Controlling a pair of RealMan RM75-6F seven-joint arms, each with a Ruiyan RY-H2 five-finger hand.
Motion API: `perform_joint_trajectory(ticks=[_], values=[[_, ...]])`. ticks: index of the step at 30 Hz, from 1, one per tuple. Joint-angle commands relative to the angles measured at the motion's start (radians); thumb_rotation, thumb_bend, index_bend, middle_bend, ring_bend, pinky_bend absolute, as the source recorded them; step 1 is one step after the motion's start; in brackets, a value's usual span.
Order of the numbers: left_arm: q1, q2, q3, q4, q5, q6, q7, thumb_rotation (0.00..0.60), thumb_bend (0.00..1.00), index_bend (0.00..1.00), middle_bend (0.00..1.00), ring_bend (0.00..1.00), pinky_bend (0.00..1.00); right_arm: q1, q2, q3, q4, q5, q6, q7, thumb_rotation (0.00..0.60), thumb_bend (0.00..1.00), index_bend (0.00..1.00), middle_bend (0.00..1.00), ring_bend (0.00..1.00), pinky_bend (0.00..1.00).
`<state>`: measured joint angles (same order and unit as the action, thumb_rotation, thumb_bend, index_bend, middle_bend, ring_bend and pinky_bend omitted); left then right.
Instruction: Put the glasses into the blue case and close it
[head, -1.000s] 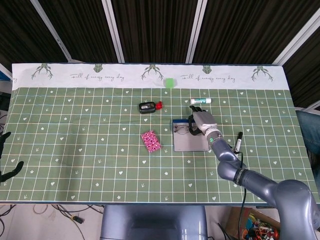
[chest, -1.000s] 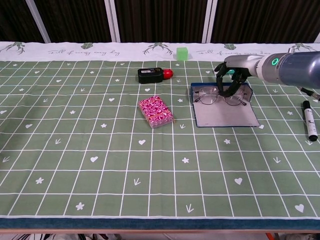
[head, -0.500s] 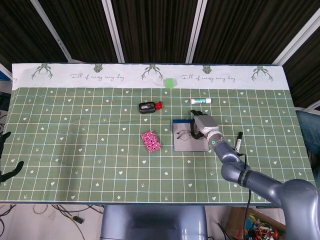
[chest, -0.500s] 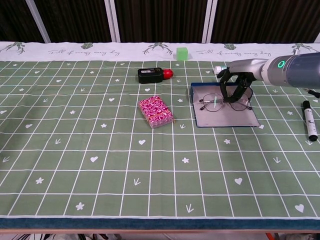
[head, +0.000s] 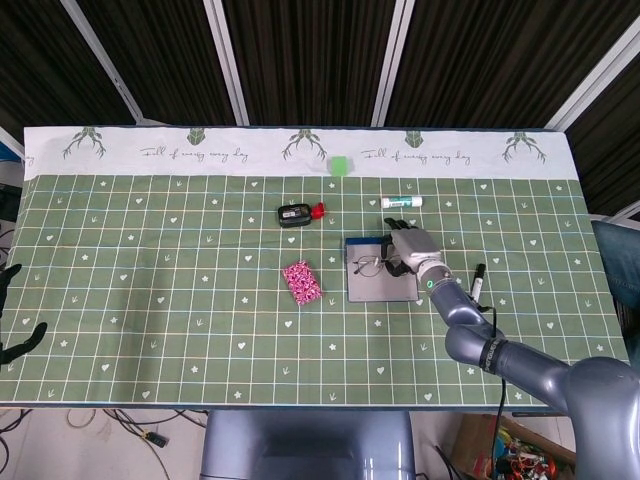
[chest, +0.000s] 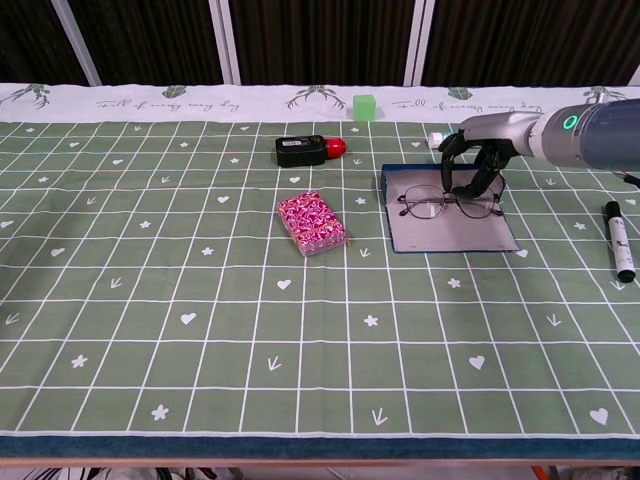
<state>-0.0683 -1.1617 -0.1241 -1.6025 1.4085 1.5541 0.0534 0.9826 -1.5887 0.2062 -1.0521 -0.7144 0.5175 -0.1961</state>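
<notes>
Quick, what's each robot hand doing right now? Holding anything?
Right hand: fingers are letting go of the glasses over the open blue case.
Left hand: only dark fingers at the picture's edge, holding nothing visible; state cannot be told.

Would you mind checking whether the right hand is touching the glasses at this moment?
Touching. In the chest view, the right hand has its dark fingertips down on the glasses near the bridge, over the open blue case.

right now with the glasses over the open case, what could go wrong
The right hand is letting go of the glasses near the bridge, so they could tilt or slip on release. They sit toward the far part of the blue case, so a temple might catch when it closes. The white tube lies just behind and could get knocked.
</notes>
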Motion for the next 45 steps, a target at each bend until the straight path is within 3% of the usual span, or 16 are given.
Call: perform_joint_trajectory(ticks=[1,11,18,23,26,29,31,37,40,45], values=[[0.000,0.000,0.000,0.000,0.000,0.001,0.001,0.600,0.21,0.13,0.00,0.00,0.00,0.004,0.000,-0.002,0.004,0.009,-0.001,-0.001,0.600,0.48,0.22,0.00,0.00,0.15],[0.000,0.000,0.000,0.001,0.000,0.000,0.001,0.600,0.21,0.13,0.00,0.00,0.00,-0.015,0.040,0.022,-0.068,-0.006,0.054,0.035,0.600,0.45,0.13,0.00,0.00,0.15],[0.001,-0.001,0.001,-0.001,0.002,0.003,0.002,0.600,0.21,0.13,0.00,0.00,0.00,-0.073,0.131,0.038,-0.224,-0.095,0.147,0.078,0.600,0.45,0.10,0.00,0.01,0.15],[0.001,-0.002,0.002,-0.002,0.003,0.003,0.005,0.600,0.21,0.13,0.00,0.00,0.00,-0.137,0.195,0.001,-0.353,-0.177,0.223,0.080,0.600,0.45,0.08,0.01,0.07,0.15],[0.002,-0.003,0.001,-0.004,0.002,0.005,0.006,0.600,0.21,0.13,0.00,0.00,0.00,-0.169,0.214,-0.027,-0.408,-0.206,0.261,0.069,0.600,0.45,0.08,0.08,0.14,0.15],[0.004,-0.004,0.000,-0.008,-0.006,0.004,0.008,0.600,0.21,0.13,0.00,0.00,0.00,-0.209,0.215,-0.076,-0.468,-0.267,0.346,0.012,0.600,0.45,0.08,0.20,0.25,0.17],[0.004,-0.004,0.000,-0.010,-0.007,0.003,0.009,0.600,0.21,0.13,0.00,0.00,0.00,-0.220,0.209,-0.084,-0.478,-0.275,0.370,-0.005,0.600,0.45,0.08,0.32,0.36,0.23],[0.004,-0.003,0.001,-0.013,-0.006,0.002,0.013,0.600,0.21,0.13,0.00,0.00,0.00,-0.217,0.198,-0.091,-0.478,-0.244,0.358,-0.045,0.600,0.46,0.09,0.54,0.54,0.45],[0.004,-0.002,0.001,-0.014,-0.010,0.000,0.010,0.600,0.21,0.13,0.00,0.00,0.00,-0.209,0.191,-0.098,-0.467,-0.224,0.342,-0.072,0.600,0.48,0.10,0.60,0.60,0.52],[0.004,-0.001,0.000,-0.015,-0.012,-0.002,0.010,0.600,0.21,0.13,0.00,0.00,0.00,-0.197,0.180,-0.099,-0.453,-0.176,0.322,-0.109,0.600,0.48,0.12,0.63,0.62,0.53]])
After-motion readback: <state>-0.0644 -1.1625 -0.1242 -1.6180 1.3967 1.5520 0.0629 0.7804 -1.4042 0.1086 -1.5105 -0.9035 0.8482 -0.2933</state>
